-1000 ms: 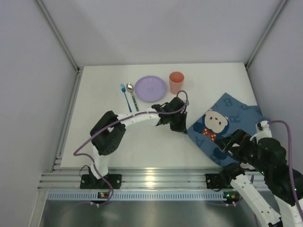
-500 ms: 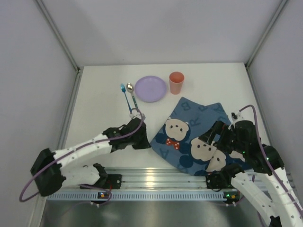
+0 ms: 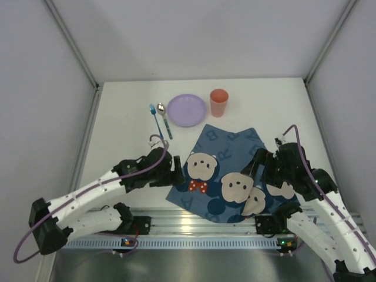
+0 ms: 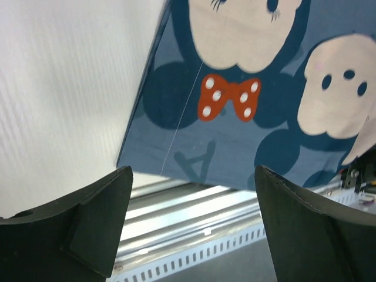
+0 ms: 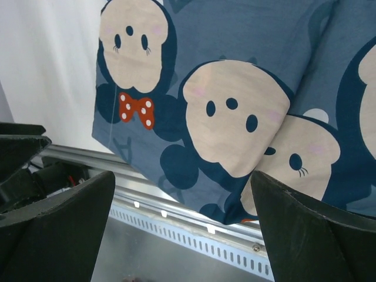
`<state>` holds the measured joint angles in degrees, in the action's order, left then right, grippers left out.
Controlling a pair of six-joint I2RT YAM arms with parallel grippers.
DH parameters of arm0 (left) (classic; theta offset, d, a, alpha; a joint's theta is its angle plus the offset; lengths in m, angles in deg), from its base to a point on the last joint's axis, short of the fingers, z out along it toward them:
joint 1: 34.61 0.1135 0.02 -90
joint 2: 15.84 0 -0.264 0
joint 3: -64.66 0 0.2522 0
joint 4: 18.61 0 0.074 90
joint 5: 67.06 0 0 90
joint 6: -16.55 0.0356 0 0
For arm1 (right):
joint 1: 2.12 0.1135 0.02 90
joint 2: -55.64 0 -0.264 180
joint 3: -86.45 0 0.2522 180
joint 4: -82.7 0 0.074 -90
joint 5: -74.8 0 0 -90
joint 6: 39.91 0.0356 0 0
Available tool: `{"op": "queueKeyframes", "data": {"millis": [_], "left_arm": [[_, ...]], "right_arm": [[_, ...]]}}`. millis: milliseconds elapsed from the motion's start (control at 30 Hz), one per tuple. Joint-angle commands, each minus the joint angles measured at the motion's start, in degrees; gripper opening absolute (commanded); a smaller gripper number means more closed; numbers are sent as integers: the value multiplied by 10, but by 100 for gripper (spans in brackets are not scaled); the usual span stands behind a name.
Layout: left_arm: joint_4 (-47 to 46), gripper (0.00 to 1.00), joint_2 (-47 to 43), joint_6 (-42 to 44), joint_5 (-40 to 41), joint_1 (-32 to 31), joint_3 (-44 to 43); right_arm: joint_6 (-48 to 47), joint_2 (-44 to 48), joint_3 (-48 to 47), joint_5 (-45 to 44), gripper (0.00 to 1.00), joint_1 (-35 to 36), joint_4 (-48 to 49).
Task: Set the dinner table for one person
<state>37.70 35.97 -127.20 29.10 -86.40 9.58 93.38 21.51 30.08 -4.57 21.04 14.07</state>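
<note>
Plainly, both arms are free of the cloth. The left gripper [image 4: 192, 170] stands wide open with nothing between its fingers, poised over the left edge of the blue mat [image 3: 226, 176]. The right gripper [image 5: 182, 176] is equally spread and empty above the mat's right half.

The white table [image 3: 129, 135] fills the middle of the top view. The mat lies skewed on its lower centre, and the purple plate [image 3: 187, 110], orange cup [image 3: 219, 102], spoon [image 3: 164, 120] and blue fork [image 3: 156, 120] wait in a row at upper centre.

The main risk, as I judge it, is the mat's placement. Its lowest corner reaches past the table onto the aluminium rail [image 3: 188, 220] at the bottom of the frame. Anything set near that corner would have poor support, and a pull could slide the cloth off.

In the right wrist view a crease runs down the right side of the mat. A cup stood on it could tip.

The left gripper hovers well above the mat's edge, but a careless move down could snag the cloth and turn it further. The purple cable looping off the left arm lies near the cutlery handles, and a sweep towards the plate might knock them askew.
</note>
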Motion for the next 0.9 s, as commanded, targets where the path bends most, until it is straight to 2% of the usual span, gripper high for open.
{"op": "queueKeyframes", "data": {"millis": [0,100,200,367,467,600,867], "left_arm": [[1,90,96,64,33,-2,-102],[-37,90,193,131,45,2,-167],[-69,84,287,199,21,12,-226],[-106,78,420,282,-24,51,-291],[-92,75,487,309,-25,77,-342],[-65,70,558,337,-38,107,-407],[-60,66,643,373,-55,135,-458]], "right_arm": [[-37,-38,-46,-23,100,7,7],[-58,-82,-67,-35,100,6,-15],[-69,-109,-80,-37,100,6,-30],[-65,-101,-80,-43,100,6,-45],[-48,-83,-65,-43,100,6,-50],[-29,-64,-44,-41,100,5,-52],[-27,-79,-47,-59,100,5,-51]]}}
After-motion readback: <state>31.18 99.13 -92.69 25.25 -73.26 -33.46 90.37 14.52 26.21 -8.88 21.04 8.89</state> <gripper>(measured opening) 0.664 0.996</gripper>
